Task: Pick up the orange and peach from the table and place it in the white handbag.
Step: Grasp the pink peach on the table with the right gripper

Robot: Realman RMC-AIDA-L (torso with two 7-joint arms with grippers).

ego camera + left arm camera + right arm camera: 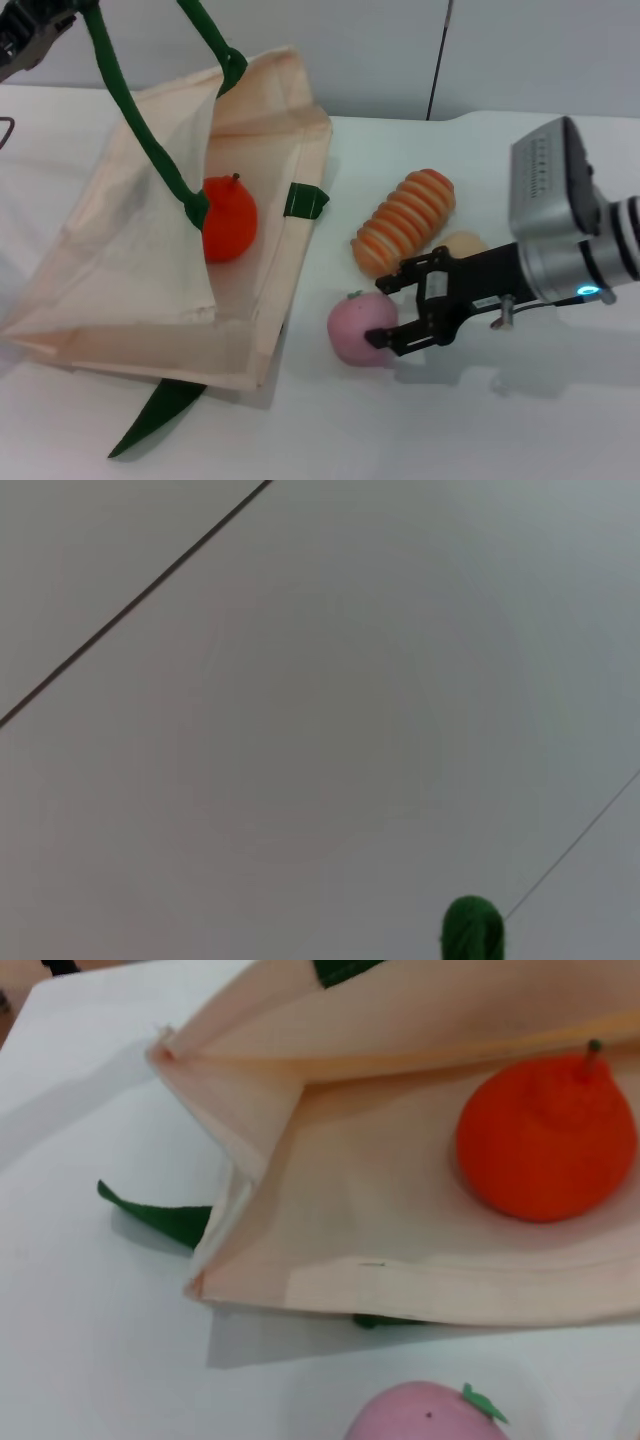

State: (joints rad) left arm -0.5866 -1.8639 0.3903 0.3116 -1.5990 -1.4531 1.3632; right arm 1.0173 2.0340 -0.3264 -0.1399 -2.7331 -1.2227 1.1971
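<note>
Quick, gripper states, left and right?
Left gripper: up at the far left, holding the white handbag's green strap.
Right gripper: open, fingers around the peach on the table, not yet closed.

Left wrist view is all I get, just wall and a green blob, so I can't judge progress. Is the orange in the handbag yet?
Observer: Yes, the orange lies inside the white handbag.
Operator: What is the green blob?
Observer: A green strap handle, which the left gripper holds up at the head view's top left, opening the bag's mouth.
Operator: And the peach?
Observer: The peach sits on the table, with the right gripper open around it.
</note>
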